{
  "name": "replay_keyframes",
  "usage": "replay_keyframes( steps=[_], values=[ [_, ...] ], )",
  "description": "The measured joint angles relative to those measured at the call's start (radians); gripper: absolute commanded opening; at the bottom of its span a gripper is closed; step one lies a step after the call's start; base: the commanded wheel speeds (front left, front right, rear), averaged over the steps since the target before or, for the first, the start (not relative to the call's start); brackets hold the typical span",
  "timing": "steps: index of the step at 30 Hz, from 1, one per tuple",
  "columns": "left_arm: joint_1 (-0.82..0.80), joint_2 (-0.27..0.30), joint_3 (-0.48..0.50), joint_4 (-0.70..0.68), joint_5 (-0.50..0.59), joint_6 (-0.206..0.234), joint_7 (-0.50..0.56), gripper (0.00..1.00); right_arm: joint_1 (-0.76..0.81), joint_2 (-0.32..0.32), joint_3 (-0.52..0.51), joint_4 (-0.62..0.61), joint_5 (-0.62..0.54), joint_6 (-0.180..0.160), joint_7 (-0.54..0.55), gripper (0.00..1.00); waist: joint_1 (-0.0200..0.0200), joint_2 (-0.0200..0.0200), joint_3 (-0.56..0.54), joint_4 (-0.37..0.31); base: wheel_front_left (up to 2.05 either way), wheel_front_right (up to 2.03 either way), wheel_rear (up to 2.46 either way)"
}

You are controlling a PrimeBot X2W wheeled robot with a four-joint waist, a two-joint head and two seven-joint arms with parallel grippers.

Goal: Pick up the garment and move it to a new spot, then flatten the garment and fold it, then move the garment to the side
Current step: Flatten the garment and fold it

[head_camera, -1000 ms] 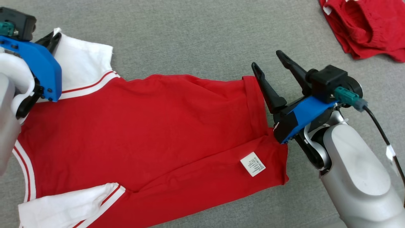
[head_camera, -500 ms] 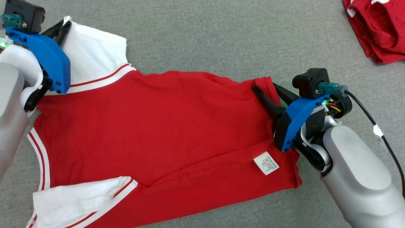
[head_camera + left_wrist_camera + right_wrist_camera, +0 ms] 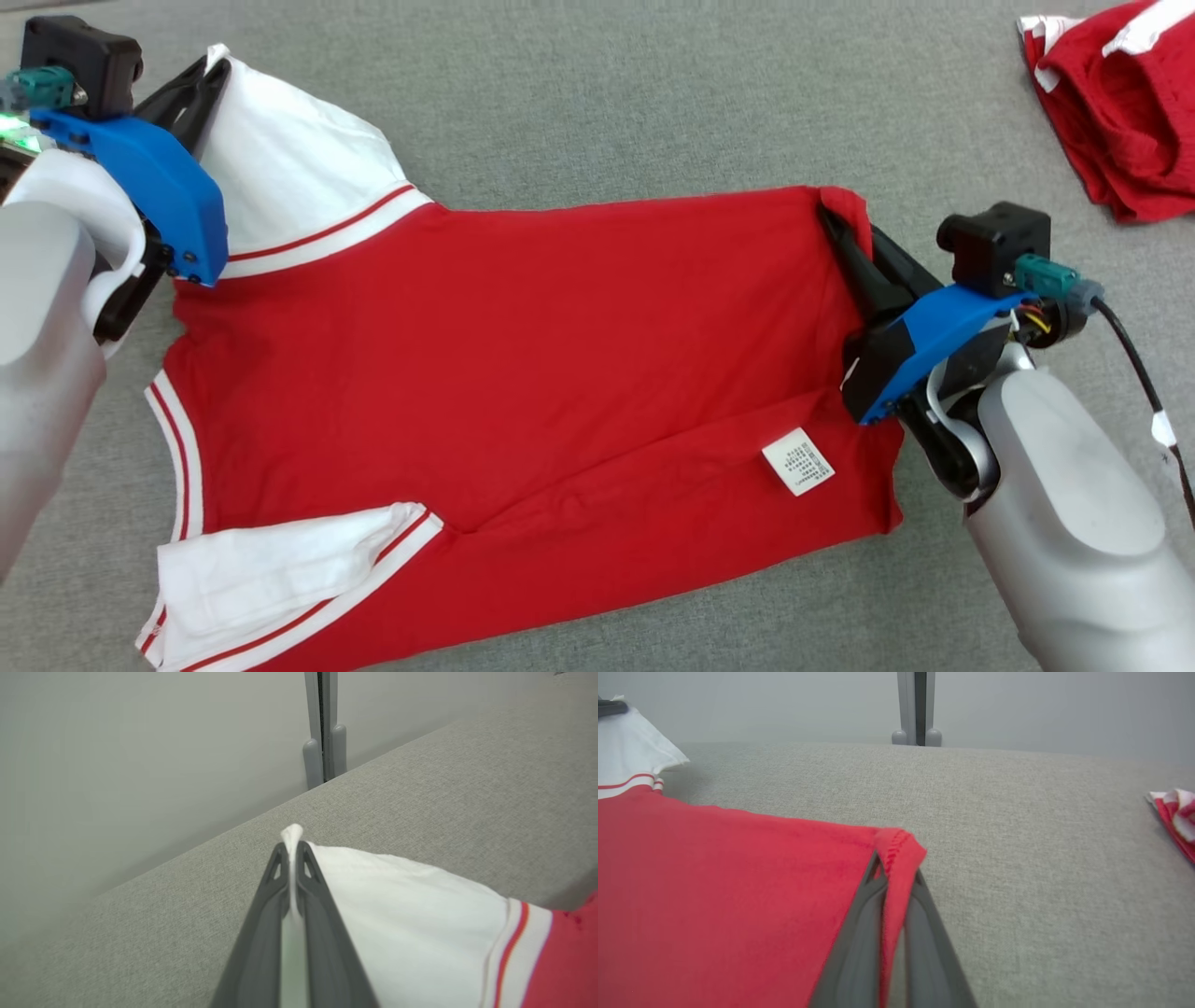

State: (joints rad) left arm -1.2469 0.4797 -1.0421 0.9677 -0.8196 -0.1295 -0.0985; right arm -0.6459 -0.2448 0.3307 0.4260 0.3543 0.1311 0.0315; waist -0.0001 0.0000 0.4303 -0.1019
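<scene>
Right now the garment (image 3: pixel 523 355), a red shirt with white sleeves, lies spread on the grey surface (image 3: pixel 607 93), well apart from the red bundle (image 3: pixel 1120 131) and on the robot's left of it.

The right gripper (image 3: pixel 845 229) is at the end of the garment nearest the bundle. Its two dark fingers are drawn together on the red hem corner. In the right wrist view the stitched hem curls over one fingertip and runs down between the pair, so the claw is clamped on the cloth with no gap to spare.

The left gripper (image 3: pixel 210 75) works at the end farthest from the bundle. Its fingers are pressed tight on the tip of a white sleeve (image 3: pixel 289 177), and in the left wrist view a small tuft of white cloth pokes out past the fingertips.

Between the two grips, the garment's edge on the bundle's side runs nearly straight.

A white care label (image 3: pixel 797 461) lies flat on the red cloth just beside the right gripper's blue housing, on the side away from the bundle. The second white sleeve (image 3: pixel 271 569), with red trim, lies folded onto the body at the corner farthest from the bundle.
</scene>
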Motion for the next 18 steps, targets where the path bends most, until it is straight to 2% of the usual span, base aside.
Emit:
replay_keyframes(
  steps=[11, 18],
  values=[
    [0.096, 0.004, -0.020, -0.099, -0.015, 0.001, -0.128, 0.00, 0.101, 0.001, -0.041, 0.046, -0.009, 0.000, -0.061, 0.00, 0.0000, 0.0000, -0.078, 0.056, 0.00, 0.00, 0.00],
    [0.247, 0.059, 0.001, -0.296, -0.029, 0.061, -0.155, 0.00, 0.171, -0.001, -0.075, 0.047, -0.020, 0.000, -0.097, 0.00, -0.0001, 0.0000, -0.136, 0.095, 0.00, 0.00, 0.00]
  ],
)
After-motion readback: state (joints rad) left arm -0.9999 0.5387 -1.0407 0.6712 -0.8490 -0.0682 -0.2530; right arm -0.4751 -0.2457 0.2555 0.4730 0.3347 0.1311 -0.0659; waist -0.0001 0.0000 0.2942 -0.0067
